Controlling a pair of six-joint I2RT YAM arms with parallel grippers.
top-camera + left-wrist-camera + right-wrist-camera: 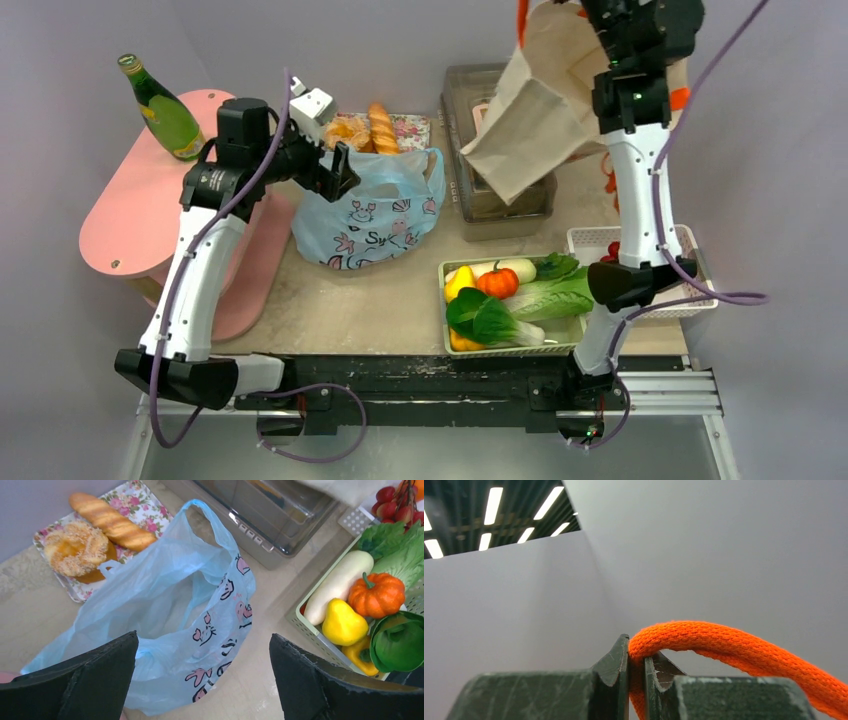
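Tote bag (530,110): hangs tilted from my right gripper (636,651), high over clear bin (500,205).
Blue plastic bag (165,600): stands on table (400,290), mouth up, directly beneath my left gripper (203,639); left jaws wide apart, empty.
Orange handle (724,645): pinched in right jaws, clamped tight.

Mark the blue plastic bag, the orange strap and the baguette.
blue plastic bag (170,600), left wrist view, on its crumpled front wall.
orange strap (724,642), right wrist view, on the woven arch.
baguette (112,522), left wrist view, mid-loaf on the crust.
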